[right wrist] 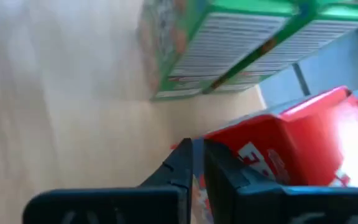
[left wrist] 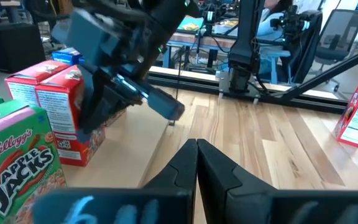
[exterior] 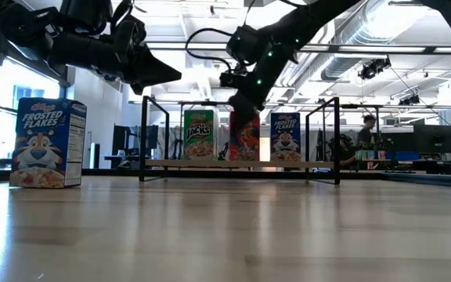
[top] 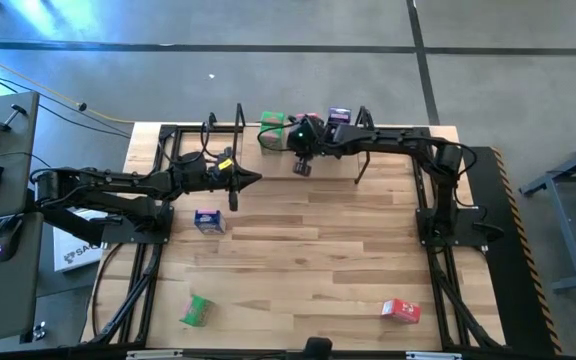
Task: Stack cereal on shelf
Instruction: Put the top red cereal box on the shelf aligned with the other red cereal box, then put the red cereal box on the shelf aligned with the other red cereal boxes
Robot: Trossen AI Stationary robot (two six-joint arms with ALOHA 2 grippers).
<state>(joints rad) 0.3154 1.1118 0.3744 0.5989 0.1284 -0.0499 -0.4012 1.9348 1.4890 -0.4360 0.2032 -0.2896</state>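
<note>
High view straight down on the whole surface (top: 298, 250), low view level across it toward the shelf (exterior: 239, 164) and room, left wrist view facing the shelf past its tool (left wrist: 197, 163), right wrist view very close on a red box (right wrist: 291, 149) ahead of its tool (right wrist: 197, 163), shelf shared by all.

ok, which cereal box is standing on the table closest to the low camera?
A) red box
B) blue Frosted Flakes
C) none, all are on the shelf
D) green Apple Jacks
B: the low view shows the blue Frosted Flakes box upright on the table at near left, while the other boxes in that view stand back on the shelf.
</note>
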